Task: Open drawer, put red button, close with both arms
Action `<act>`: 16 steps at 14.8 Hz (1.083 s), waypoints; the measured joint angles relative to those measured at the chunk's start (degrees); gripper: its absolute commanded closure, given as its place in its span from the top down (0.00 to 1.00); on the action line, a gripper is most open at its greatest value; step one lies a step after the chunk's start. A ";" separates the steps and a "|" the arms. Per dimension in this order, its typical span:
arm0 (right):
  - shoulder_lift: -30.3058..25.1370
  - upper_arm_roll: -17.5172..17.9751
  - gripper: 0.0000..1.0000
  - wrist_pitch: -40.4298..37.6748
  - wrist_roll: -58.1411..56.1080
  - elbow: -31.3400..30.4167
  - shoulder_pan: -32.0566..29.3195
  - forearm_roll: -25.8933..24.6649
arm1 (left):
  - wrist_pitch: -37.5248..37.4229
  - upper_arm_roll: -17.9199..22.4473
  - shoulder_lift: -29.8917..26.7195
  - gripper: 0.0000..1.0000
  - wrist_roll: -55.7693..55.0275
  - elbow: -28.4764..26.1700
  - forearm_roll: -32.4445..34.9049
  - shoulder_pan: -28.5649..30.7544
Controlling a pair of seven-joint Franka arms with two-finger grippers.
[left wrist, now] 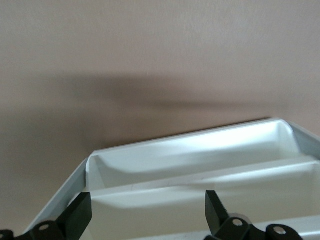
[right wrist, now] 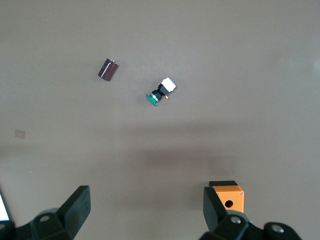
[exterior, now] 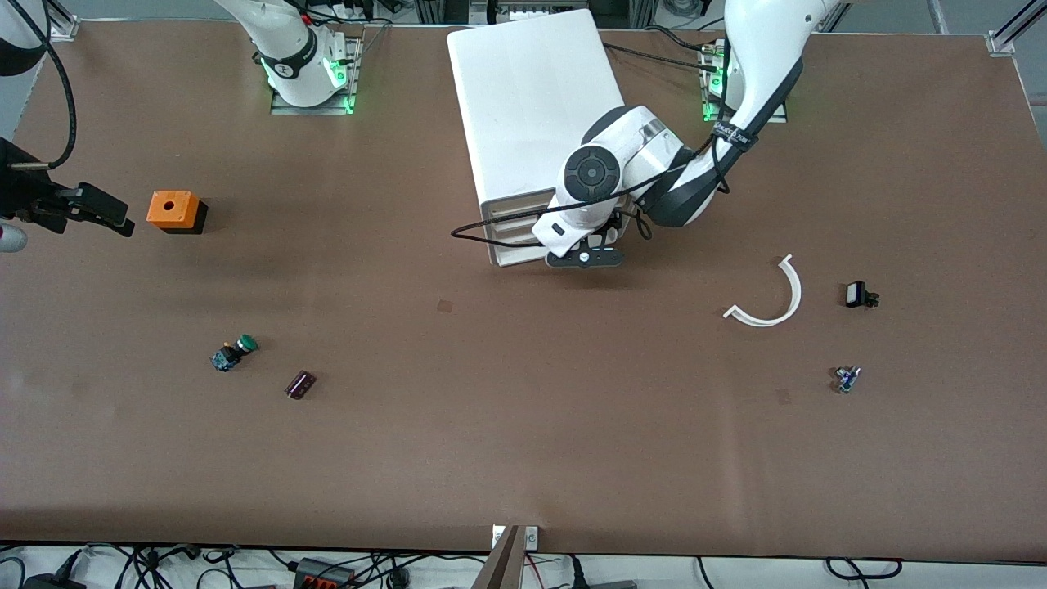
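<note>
Two matte black grippers: left gripper (exterior: 584,258) at glossy white drawer (left wrist: 200,165).

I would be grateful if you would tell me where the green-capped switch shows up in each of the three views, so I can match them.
Front view: the green-capped switch lies on the table toward the right arm's end, beside the dark maroon block.
Left wrist view: not in it; only the white drawer unit and table show.
Right wrist view: it lies near the picture's middle.
Shared landmark: the orange box, in front and right wrist views.

tiny blue-bodied red button (exterior: 847,379) lying toward the left arm's end of the table, white drawer unit (exterior: 536,106) upright
</note>
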 measured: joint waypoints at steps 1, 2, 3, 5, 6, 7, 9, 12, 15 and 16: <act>-0.06 0.01 1.00 -0.06 -0.03 0.00 0.01 0.00 | -0.96 0.19 -0.11 1.00 0.00 1.76 0.02 0.91; -0.05 0.05 1.00 -0.10 -0.03 -0.01 0.05 0.00 | -2.79 0.36 -0.26 1.00 0.02 3.96 0.08 2.41; -0.05 0.08 1.00 -0.11 -0.03 -0.02 0.18 0.00 | -4.99 0.49 -0.39 1.00 0.63 6.24 0.18 4.45; -0.13 0.04 1.00 -0.11 -0.03 -0.02 0.25 0.00 | -8.30 0.79 -0.67 1.00 6.16 9.67 0.43 9.33; -0.31 -0.05 1.00 -0.11 -0.03 -0.03 0.23 0.00 | -9.60 0.92 -0.85 1.00 10.44 10.66 0.46 12.29; -0.59 -0.14 1.00 -0.18 -0.03 -0.02 0.21 0.00 | -10.82 1.00 -1.17 1.00 14.32 11.22 0.50 15.09; -1.08 -0.18 1.00 -0.59 -0.03 -0.03 0.21 0.00 | -12.60 0.98 -2.54 1.00 20.87 12.04 1.29 19.88; -1.24 -0.18 1.00 -0.79 -0.03 -0.06 0.21 0.00 | -15.10 0.90 -7.12 1.00 29.88 12.69 1.85 24.71; -1.24 -0.19 1.00 -0.80 -0.03 -0.12 0.20 0.00 | -19.59 1.10 -12.33 1.00 38.83 13.29 1.83 28.39; -1.24 -0.19 1.00 -0.80 -0.03 -0.14 0.20 0.00 | -20.40 2.23 -14.18 1.00 40.96 13.27 1.61 28.62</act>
